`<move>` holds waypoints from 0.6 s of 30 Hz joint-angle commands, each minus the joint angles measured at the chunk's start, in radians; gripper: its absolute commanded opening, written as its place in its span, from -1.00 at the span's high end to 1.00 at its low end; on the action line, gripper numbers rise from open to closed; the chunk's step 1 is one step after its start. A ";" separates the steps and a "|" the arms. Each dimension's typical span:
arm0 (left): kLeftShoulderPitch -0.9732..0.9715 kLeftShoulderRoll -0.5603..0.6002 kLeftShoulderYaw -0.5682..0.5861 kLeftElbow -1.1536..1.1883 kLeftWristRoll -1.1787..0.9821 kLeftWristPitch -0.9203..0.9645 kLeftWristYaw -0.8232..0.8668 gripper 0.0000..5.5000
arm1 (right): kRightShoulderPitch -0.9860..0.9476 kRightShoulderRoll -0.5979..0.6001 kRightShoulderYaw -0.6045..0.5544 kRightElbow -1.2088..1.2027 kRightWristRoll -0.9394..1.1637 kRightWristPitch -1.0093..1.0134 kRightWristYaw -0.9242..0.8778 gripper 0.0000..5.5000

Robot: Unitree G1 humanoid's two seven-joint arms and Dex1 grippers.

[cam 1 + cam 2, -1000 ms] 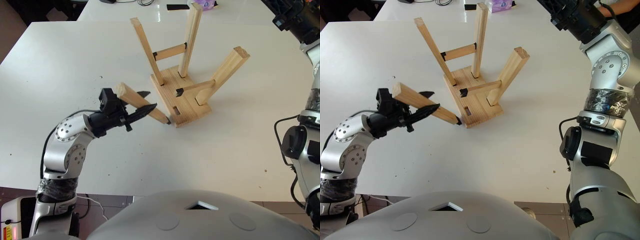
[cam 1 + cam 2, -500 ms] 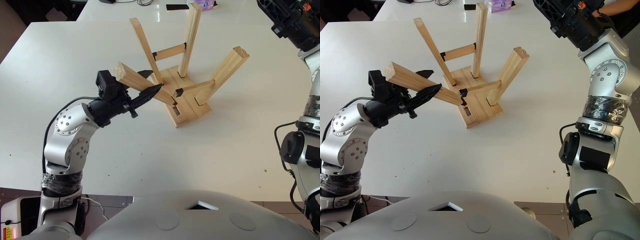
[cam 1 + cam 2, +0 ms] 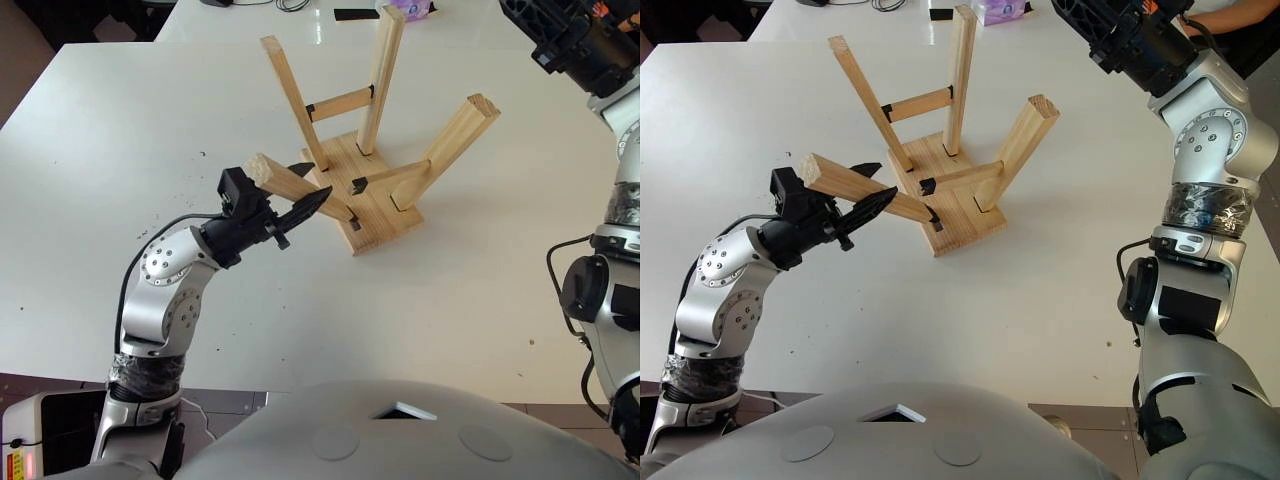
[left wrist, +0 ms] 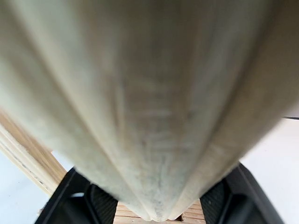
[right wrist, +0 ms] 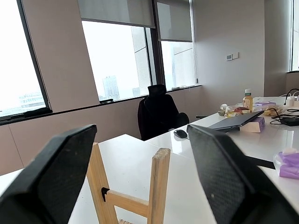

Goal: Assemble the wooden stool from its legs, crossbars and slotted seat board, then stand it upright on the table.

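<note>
Leg now at seat board

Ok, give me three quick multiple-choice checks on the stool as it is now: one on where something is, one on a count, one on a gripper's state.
1. The left gripper grips the held leg. Where is that leg's far end?
A. at the seat board's open slot
B. flat on the table, away from the board
C. resting on a crossbar

2. How many legs stand in the board?
A. two
B. three
C. four

3. The right gripper is:
A. shut on a crossbar
B. open and empty
C. shut on a leg

Answers:
1 A, the tip meets the board's open slot.
2 B, three standing legs rise from it.
3 B, its fingers are spread with nothing between them.
</note>
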 commanded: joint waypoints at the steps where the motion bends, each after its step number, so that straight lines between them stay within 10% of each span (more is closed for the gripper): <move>1: 0.023 0.055 -0.023 0.002 0.023 0.042 -0.026 0.26 | 0.038 0.004 -0.014 -0.048 0.005 0.013 -0.021 -0.30; 18: -0.133 0.171 -0.079 0.124 0.007 0.121 -0.140 0.26 | 0.230 0.079 -0.034 -0.300 0.069 0.050 -0.138 -0.30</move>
